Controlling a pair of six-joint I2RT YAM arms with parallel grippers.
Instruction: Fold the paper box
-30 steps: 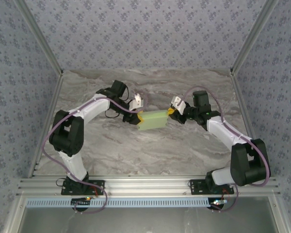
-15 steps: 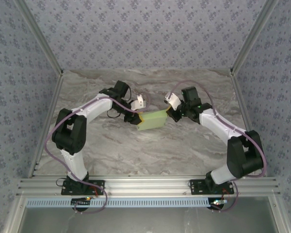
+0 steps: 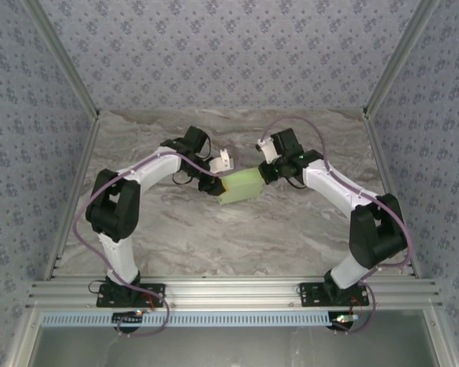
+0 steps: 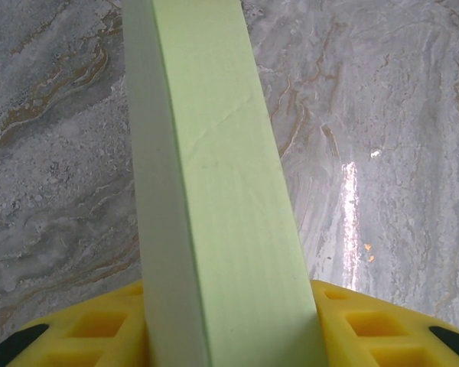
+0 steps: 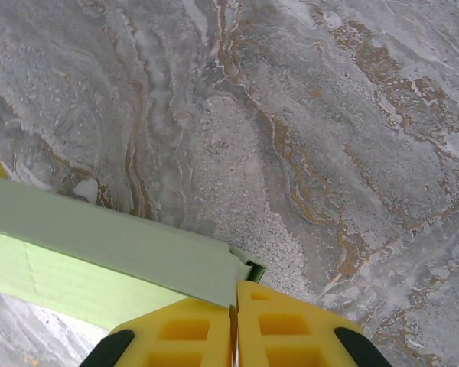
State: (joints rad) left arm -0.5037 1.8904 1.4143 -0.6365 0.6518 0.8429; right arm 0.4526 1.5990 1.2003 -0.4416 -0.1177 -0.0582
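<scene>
The paper box (image 3: 241, 186) is a pale green, flat rectangular box held just above the marble table between the two arms. My left gripper (image 3: 217, 184) is shut on its left end. In the left wrist view the paper box (image 4: 214, 191) runs up from between the yellow fingers (image 4: 99, 329), gripped by my left gripper (image 4: 229, 340). My right gripper (image 3: 265, 173) is at the box's right end. In the right wrist view my right gripper (image 5: 236, 294) is shut, fingertips together against the end corner of the paper box (image 5: 122, 248), where a small flap edge sits slightly open.
The marble table (image 3: 237, 237) lies under the box. Patterned walls with metal posts (image 3: 61, 69) enclose the left, back and right. An aluminium rail (image 3: 237, 294) carrying both arm bases runs along the near edge.
My right gripper has turned, its fingers still at the box's right end. The box and my left gripper have shifted slightly.
</scene>
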